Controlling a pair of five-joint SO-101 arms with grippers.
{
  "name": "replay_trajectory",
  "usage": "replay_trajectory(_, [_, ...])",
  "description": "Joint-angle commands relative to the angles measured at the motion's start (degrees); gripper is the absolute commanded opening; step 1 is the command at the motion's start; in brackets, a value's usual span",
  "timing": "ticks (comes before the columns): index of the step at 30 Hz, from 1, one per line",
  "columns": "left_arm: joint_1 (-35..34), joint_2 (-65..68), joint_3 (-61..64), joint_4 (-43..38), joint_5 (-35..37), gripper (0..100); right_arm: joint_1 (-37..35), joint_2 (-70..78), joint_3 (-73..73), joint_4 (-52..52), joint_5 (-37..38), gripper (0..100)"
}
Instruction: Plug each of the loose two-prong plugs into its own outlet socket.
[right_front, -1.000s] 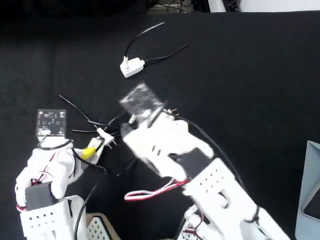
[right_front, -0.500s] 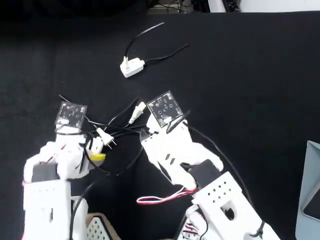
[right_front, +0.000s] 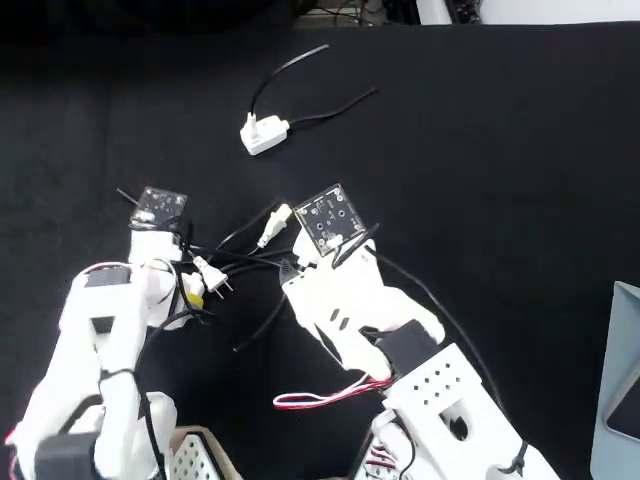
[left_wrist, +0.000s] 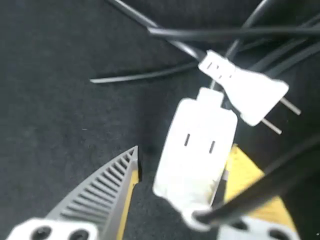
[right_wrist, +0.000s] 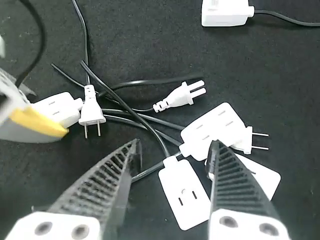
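In the left wrist view my left gripper (left_wrist: 183, 153) stands open around a white outlet socket (left_wrist: 197, 150), which leans against the yellow pad (left_wrist: 246, 175). A white two-prong plug (left_wrist: 247, 92) lies just past it. In the high view this gripper (right_front: 193, 287) sits at the left of the cable tangle. My right gripper (right_wrist: 175, 145) is open above another socket (right_wrist: 187, 196). A third socket (right_wrist: 216, 127) lies beside a plug (right_wrist: 250, 140). A loose plug (right_wrist: 181, 94) and a further plug (right_wrist: 91, 115) lie farther off. The right gripper (right_front: 291, 267) is at the table's middle.
A white adapter (right_front: 263, 133) with its black cable lies alone at the far side of the black table (right_front: 480, 150). Black cables (right_front: 245, 262) cross between the two arms. A grey box (right_front: 618, 385) stands at the right edge. A red and white wire (right_front: 315, 397) loops beside the right arm.
The left arm has swung to the right and farther onto the table, toward the tangle. The right arm shifted right a second ago and has since kept still.
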Motion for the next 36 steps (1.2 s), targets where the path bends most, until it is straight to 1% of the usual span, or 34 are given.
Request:
replay_trajectory(1, [0.13, 2.37, -3.74, -1.14, -0.44, 22, 1.05, -1.1, -0.31, -0.53, -0.44, 21.2])
replay_trajectory(5, [-0.22, 2.29, -6.55, 2.2, -0.44, 13, 1.05, -1.1, -0.22, -0.53, -0.44, 21.2])
replay_trajectory(8, [-2.07, 2.29, -12.0, 7.74, -0.44, 7, 1.05, -1.19, 0.57, -0.79, -0.44, 21.2])
replay_trajectory(11, [-5.85, 2.29, -19.65, 14.51, -0.44, 3, 1.05, -1.19, 0.66, -0.79, -0.44, 21.2])
replay_trajectory(14, [-9.63, 2.29, -27.12, 20.75, -0.44, 3, 1.05, -1.19, 0.66, -0.79, -0.44, 21.2])
replay_trajectory(17, [-12.0, 2.29, -33.27, 25.23, -0.53, 3, 1.05, -1.19, 0.66, -0.88, -0.44, 21.2])
replay_trajectory(21, [-12.18, 2.29, -38.81, 30.51, -4.22, 3, 1.05, -1.19, 0.66, -0.7, -0.44, 21.2])
replay_trajectory(24, [-12.09, 2.29, -42.86, 33.85, -4.31, 3, 1.05, -1.19, 0.66, -0.62, -0.44, 21.2])
replay_trajectory(28, [-12.35, 1.93, -50.24, 37.01, -4.22, 3, 1.05, -1.19, 0.66, -0.62, -0.44, 21.2])
replay_trajectory(32, [-12.09, -1.41, -57.54, 38.51, -4.13, 3, 1.14, -1.19, 0.66, -0.62, -0.44, 21.2])
replay_trajectory(36, [-9.1, -3.16, -61.14, 38.15, -4.13, 3, 1.14, -1.19, 0.66, -0.62, -0.44, 21.2])
